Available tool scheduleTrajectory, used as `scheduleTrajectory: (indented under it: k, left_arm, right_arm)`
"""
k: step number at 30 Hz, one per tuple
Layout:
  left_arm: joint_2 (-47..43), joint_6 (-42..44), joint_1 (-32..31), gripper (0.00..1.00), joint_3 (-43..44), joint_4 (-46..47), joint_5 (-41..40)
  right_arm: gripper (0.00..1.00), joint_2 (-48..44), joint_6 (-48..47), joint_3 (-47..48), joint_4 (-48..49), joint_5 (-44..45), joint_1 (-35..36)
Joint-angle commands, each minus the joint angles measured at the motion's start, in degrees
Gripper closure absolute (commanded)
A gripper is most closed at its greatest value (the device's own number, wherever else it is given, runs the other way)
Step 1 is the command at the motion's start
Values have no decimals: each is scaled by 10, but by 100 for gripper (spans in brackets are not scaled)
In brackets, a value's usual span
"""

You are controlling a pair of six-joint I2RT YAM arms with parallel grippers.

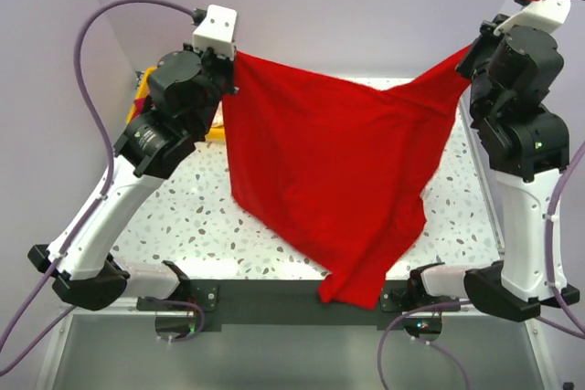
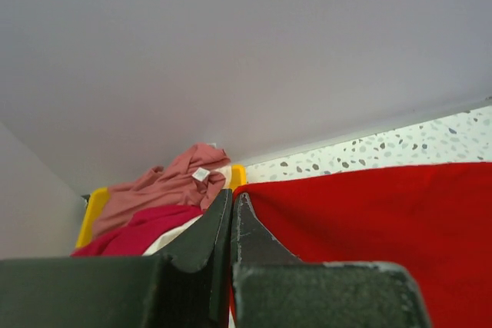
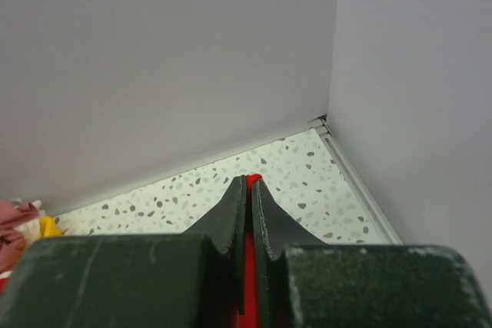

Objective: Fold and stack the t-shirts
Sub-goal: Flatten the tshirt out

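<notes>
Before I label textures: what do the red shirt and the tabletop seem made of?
Red shirt: soft matte cloth, probably cotton knit; it sags and creases while hanging. Tabletop: hard, smooth, white with grey flecks, terrazzo-look, maybe laminate.

White speckled terrazzo table (image 1: 196, 216), walled at back and both sides, black mounting bar (image 1: 274, 297) along near edge. Yellow tray (image 2: 91, 217) sat directly on it at far-left corner, holding a heap: pink t-shirt (image 2: 165, 186) on top, crimson t-shirt (image 2: 131, 232) and cream t-shirt (image 2: 175, 238) under. Red t-shirt (image 1: 329, 171) hung over the middle, its low corner draped past the near edge; contact with tabletop unclear.
</notes>
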Motion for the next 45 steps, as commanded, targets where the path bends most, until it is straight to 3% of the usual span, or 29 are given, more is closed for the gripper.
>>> scheduleTrajectory:
  k: [1, 6, 14, 24, 32, 36, 39, 43, 45]
  left_arm:
    - [-40, 30, 5, 100, 52, 39, -5]
    - [-82, 28, 5, 100, 63, 28, 35]
    - [-156, 7, 5, 100, 105, 8, 167]
    - [-166, -22, 5, 100, 178, -1, 249]
    - [-110, -3, 5, 100, 97, 56, 227]
    - [-60, 18, 7, 100, 39, 107, 194]
    - [11, 30, 32, 100, 10, 148, 169]
    - [158, -8, 106, 100, 50, 186, 203]
    - [216, -14, 130, 100, 84, 203, 199]
  right_arm:
    - [100, -32, -16, 79, 24, 17, 2]
    - [100, -51, -24, 127, 13, 3, 2]
    - [100, -117, -36, 180, 17, -13, 1]
    - [100, -154, -67, 225, 67, 9, 4]
    - [100, -147, -121, 165, 120, 80, 39]
    - [100, -155, -142, 24, 180, 129, 49]
    - [100, -145, -164, -71, 245, 160, 49]
    - [100, -85, -187, -139, 311, 189, 42]
    - [100, -21, -146, -135, 288, 157, -22]
